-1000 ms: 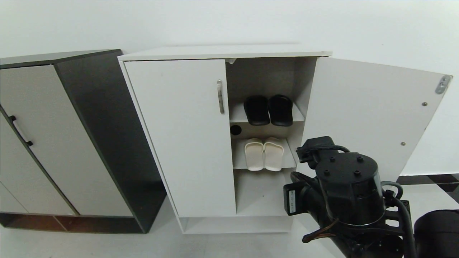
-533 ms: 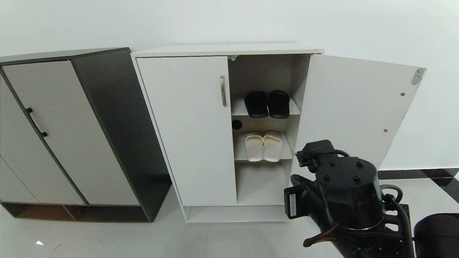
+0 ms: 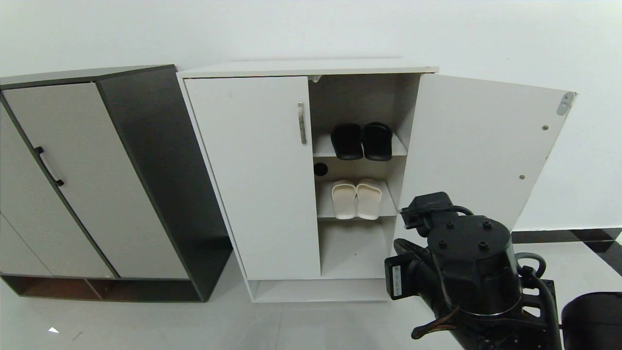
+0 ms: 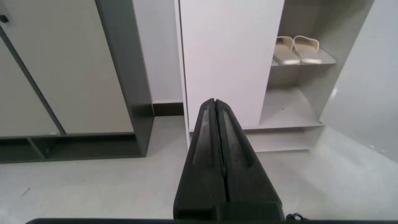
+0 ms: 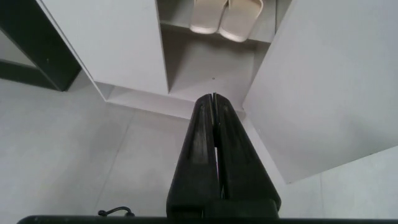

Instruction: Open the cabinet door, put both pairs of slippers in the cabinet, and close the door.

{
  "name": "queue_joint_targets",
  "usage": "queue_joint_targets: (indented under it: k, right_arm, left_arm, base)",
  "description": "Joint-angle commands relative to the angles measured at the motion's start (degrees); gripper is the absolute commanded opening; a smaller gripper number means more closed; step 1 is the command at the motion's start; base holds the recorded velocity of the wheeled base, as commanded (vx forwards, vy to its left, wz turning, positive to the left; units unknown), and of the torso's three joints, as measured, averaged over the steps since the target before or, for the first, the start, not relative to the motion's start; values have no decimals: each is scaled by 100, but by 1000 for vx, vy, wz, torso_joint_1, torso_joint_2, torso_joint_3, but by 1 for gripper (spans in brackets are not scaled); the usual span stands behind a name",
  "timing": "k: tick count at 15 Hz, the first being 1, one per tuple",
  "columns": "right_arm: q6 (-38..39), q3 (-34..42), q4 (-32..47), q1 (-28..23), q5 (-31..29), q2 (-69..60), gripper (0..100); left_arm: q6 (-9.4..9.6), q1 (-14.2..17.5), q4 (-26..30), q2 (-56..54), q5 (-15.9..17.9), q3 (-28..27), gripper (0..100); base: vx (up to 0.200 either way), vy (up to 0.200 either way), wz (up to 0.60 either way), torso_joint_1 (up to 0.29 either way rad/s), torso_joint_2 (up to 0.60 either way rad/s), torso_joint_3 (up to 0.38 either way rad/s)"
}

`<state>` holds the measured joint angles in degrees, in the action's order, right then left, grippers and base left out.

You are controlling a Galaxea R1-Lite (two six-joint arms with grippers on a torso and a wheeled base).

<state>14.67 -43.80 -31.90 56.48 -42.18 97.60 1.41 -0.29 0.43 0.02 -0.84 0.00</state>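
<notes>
The white cabinet stands against the wall with its left door closed and its right door swung wide open. A pair of black slippers rests on the upper shelf, and a pair of white slippers on the shelf below. The white slippers show in both wrist views. My left gripper is shut and empty, over the floor in front of the closed left door. My right gripper is shut and empty, low in front of the open compartment, beside the open door.
A dark cabinet with grey doors stands directly left of the white one. The open door juts out on the right. Bare grey floor lies in front of both cabinets. A bar handle is on the closed left door.
The head camera drew back and shifted during the first half second, so both cabinets look smaller and sit further right. The slippers, doors and arms show no real movement.
</notes>
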Motion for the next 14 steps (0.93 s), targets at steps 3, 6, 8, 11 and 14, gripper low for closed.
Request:
queue_joint_targets:
  k: [3, 6, 8, 11, 14]
  right_arm:
    - [1, -14, -27, 3, 8, 84, 0]
    - [1, -6, -27, 3, 8, 84, 0]
    - [1, -6, -27, 3, -1, 75, 0]
    - [-16, -6, -27, 3, -1, 75, 0]
    - [-16, -6, -27, 3, 8, 75, 0]
  left_arm:
    - [-1, 3, 1, 6, 5, 0, 0]
    - [-1, 3, 1, -2, 5, 0, 0]
    - [-1, 3, 1, 6, 5, 0, 0]
    - [-1, 3, 1, -2, 5, 0, 0]
    - [-1, 3, 1, 6, 5, 0, 0]
  base:
    - [0, 0, 0, 0, 0, 0]
    - [0, 0, 0, 6, -122, -129]
    - [0, 0, 0, 32, -178, -334]
    - [0, 0, 0, 46, -513, -362]
    - [0, 0, 0, 119, -476, -343]
